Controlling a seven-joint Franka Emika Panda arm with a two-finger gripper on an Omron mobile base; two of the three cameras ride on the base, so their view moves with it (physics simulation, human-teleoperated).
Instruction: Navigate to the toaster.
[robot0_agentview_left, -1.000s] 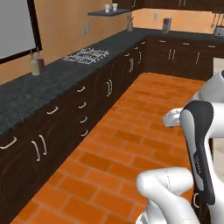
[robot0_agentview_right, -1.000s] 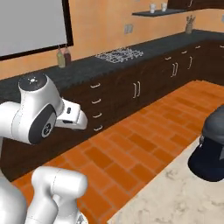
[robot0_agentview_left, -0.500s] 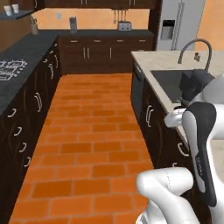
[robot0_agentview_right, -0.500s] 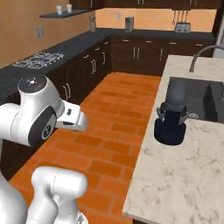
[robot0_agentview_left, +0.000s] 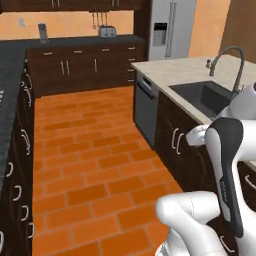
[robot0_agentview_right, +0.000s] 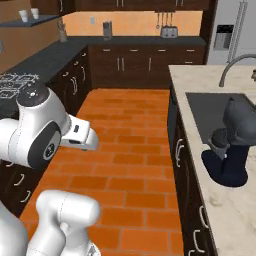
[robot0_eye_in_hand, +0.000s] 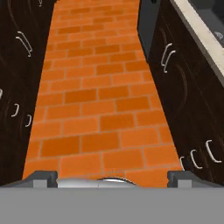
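Note:
The toaster (robot0_agentview_left: 106, 31) is a small silver box far ahead on the dark back counter, under hanging utensils; in the right base view the toaster (robot0_agentview_right: 169, 32) stands left of the fridge. Brick floor (robot0_eye_in_hand: 100, 96) stretches between me and it. My gripper (robot0_eye_in_hand: 111, 178) points down over the floor in the hand view, open, with its two dark fingertips (robot0_eye_in_hand: 40, 176) far apart and nothing between them. The folded white arm (robot0_agentview_left: 227, 165) rises in the lower right of the left base view.
An island counter (robot0_agentview_left: 170, 70) with a sink (robot0_agentview_left: 207, 95) and faucet (robot0_agentview_left: 225, 57) runs along the right, with a dishwasher (robot0_agentview_left: 146, 107) in its end. A dark stand mixer (robot0_agentview_right: 231, 147) sits on it. The fridge (robot0_agentview_left: 170, 30) stands at the back right. Dark cabinets (robot0_agentview_right: 75, 85) and stove grates (robot0_agentview_right: 15, 82) line the left.
The whole picture has swung as the base turned. The back counter with the toaster now lies more straight ahead, and the island's sink is closer on the right. The arm keeps its pose.

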